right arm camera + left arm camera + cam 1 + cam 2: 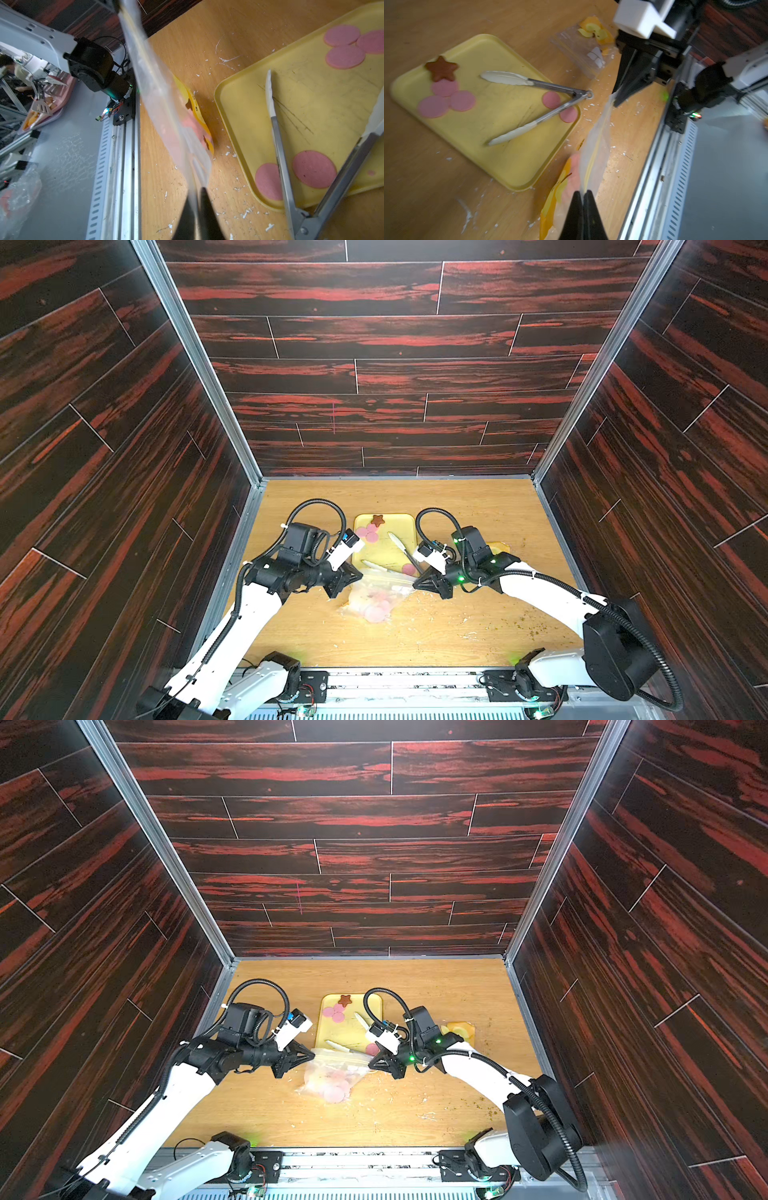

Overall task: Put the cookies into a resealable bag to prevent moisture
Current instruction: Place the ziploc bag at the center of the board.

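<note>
A clear resealable bag [374,597] with a yellow print hangs stretched between both grippers just above the table, near the yellow tray [401,522]. Several pink cookies [379,608] show through its lower part. My left gripper [583,194] is shut on one end of the bag's top edge [593,158]. At the other end my right gripper [197,193] is closed on the film [166,108]. On the tray lie a brown star cookie [441,68], three touching pink discs [446,97] and two more pink discs [313,169] by the tongs' hinge.
Metal tongs [539,83] with white tips lie spread open across the tray. A second clear printed bag [498,547] lies flat behind the right arm. White crumbs are scattered over the wooden table [415,635]. Dark walls enclose three sides, and a metal rail [395,680] runs along the front.
</note>
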Action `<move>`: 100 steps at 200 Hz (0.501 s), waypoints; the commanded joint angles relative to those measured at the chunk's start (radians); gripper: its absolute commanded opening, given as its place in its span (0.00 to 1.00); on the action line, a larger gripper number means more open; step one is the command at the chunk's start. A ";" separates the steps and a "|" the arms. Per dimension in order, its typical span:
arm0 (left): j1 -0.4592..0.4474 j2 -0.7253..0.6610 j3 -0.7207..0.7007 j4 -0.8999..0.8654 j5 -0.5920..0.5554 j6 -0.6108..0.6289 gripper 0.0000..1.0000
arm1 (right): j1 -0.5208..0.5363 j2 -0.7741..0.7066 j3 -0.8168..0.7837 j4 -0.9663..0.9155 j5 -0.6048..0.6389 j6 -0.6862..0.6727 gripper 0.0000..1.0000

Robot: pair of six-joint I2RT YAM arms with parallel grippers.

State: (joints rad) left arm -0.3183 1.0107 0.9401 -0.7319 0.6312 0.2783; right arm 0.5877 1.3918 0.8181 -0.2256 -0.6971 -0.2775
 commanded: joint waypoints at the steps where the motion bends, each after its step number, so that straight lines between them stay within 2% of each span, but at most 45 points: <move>1: 0.010 -0.035 0.035 0.012 -0.130 -0.053 0.00 | -0.003 -0.041 0.015 0.071 0.005 0.022 0.28; 20: 0.033 -0.052 0.021 0.077 -0.299 -0.122 0.00 | -0.002 -0.063 0.004 0.165 0.076 0.092 0.40; 36: 0.087 -0.054 0.012 0.146 -0.372 -0.168 0.00 | -0.003 -0.073 -0.002 0.225 0.092 0.129 0.47; 52: 0.147 -0.026 0.021 0.230 -0.402 -0.205 0.00 | -0.003 -0.082 -0.013 0.270 0.113 0.146 0.51; 70: 0.197 0.061 0.048 0.257 -0.550 -0.219 0.00 | -0.003 -0.097 -0.022 0.305 0.157 0.165 0.54; 88: 0.245 0.126 0.065 0.326 -0.613 -0.295 0.00 | -0.003 -0.113 -0.027 0.313 0.262 0.183 0.63; 100: 0.250 0.149 0.065 0.388 -0.726 -0.315 0.00 | -0.003 -0.124 -0.034 0.318 0.398 0.206 0.70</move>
State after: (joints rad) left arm -0.0933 1.1198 0.9798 -0.4801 0.1318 0.0612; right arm 0.5877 1.3094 0.8074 0.0441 -0.5087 -0.1207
